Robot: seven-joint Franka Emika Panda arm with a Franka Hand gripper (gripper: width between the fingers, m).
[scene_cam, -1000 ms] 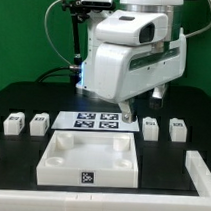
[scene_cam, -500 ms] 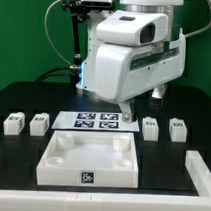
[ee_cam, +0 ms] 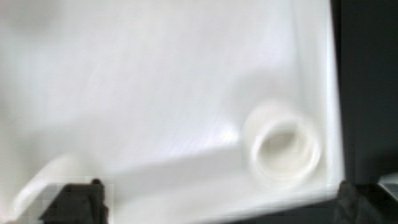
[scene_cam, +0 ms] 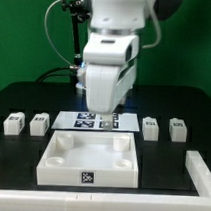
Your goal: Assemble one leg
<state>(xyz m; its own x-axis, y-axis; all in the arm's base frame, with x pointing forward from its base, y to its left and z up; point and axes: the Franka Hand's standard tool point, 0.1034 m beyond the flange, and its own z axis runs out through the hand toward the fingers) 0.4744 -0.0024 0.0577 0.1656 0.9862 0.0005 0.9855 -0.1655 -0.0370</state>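
While the jaws hung wide apart and empty by the tray point(scene_cam: 65, 173), no leg was gripped.
Nearest leg point(scene_cam: 150, 127) stood near the marker sheet's side edge beside its twin point(scene_cam: 176, 128); risk was jaws straddling both, or clipping tray rim en route.

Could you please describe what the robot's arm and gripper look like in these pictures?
The arm is white, with a bulky, rounded, box-like housing at the wrist. Thin black cables run behind it. The gripper is small and ends in two slim dark fingertips. No markings can be made out on it.
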